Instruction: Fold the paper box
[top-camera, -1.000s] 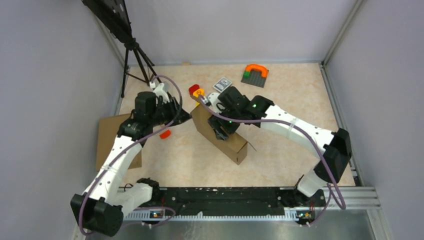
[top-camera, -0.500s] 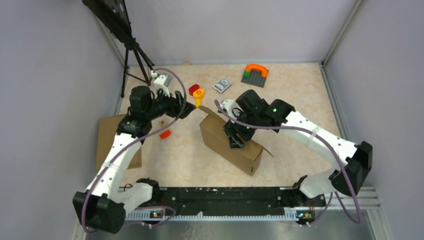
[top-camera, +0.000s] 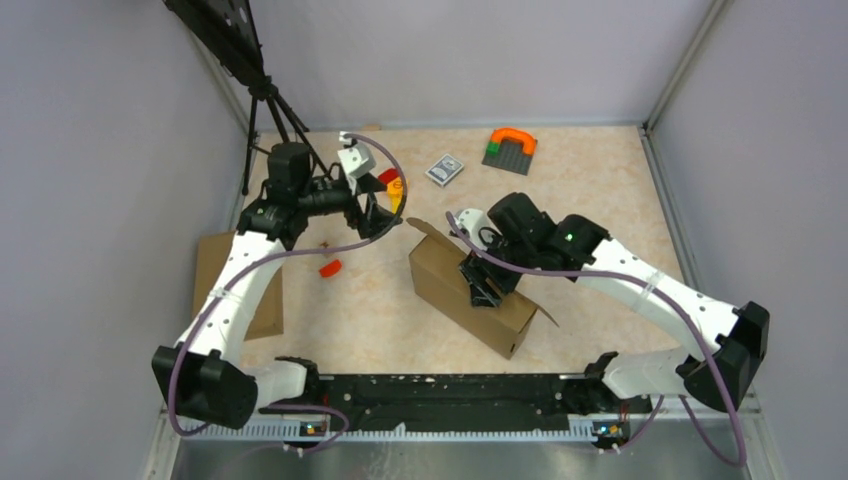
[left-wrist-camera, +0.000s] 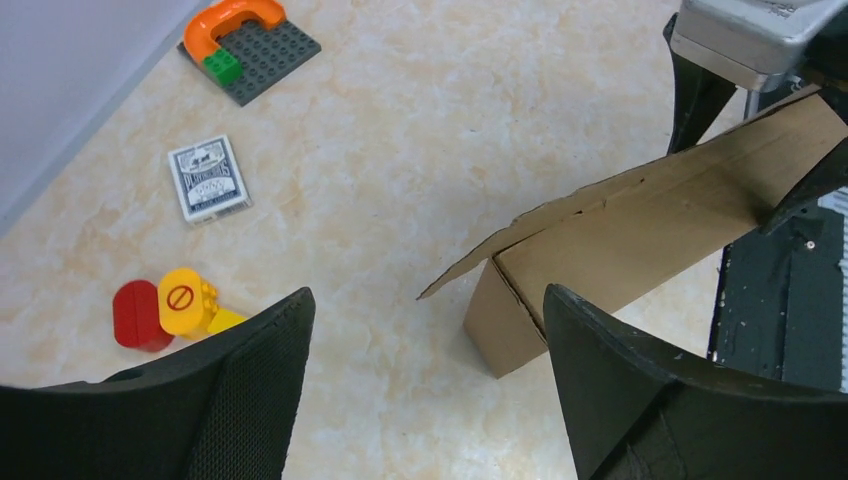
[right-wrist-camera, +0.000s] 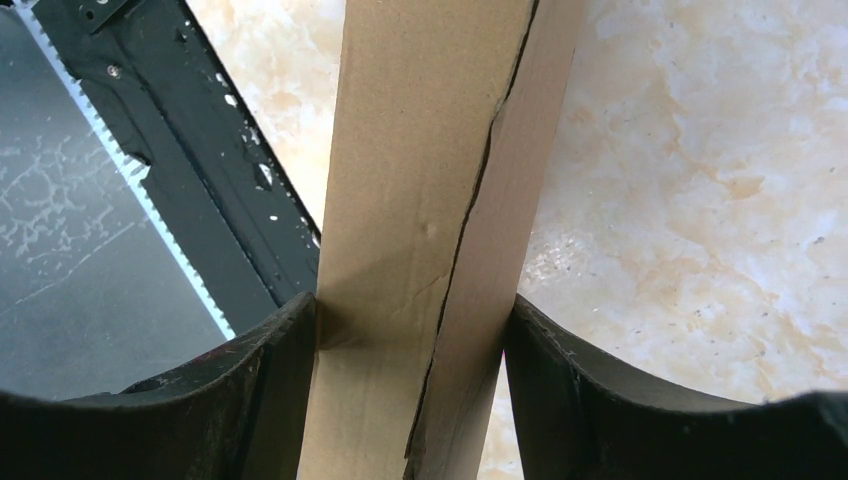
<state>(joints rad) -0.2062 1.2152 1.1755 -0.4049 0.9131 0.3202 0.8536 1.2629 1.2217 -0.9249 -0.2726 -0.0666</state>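
Right gripper (right-wrist-camera: 408, 310) pinching a brown carton (top-camera: 440, 275); left gripper (left-wrist-camera: 425, 300) hanging spread.
The right gripper's black fingers (right-wrist-camera: 250, 400) are clamping the carton's creased cardboard sides at mid-worktop (top-camera: 600, 190), a marbled beige surface; one end flap is sticking open. The left gripper is hovering with jaws wide apart near a yellow block (left-wrist-camera: 182, 300) and a red block (left-wrist-camera: 135, 315). Another piece of flat plain brown cardboard is lying at the worktop's left edge, partly under the left arm.
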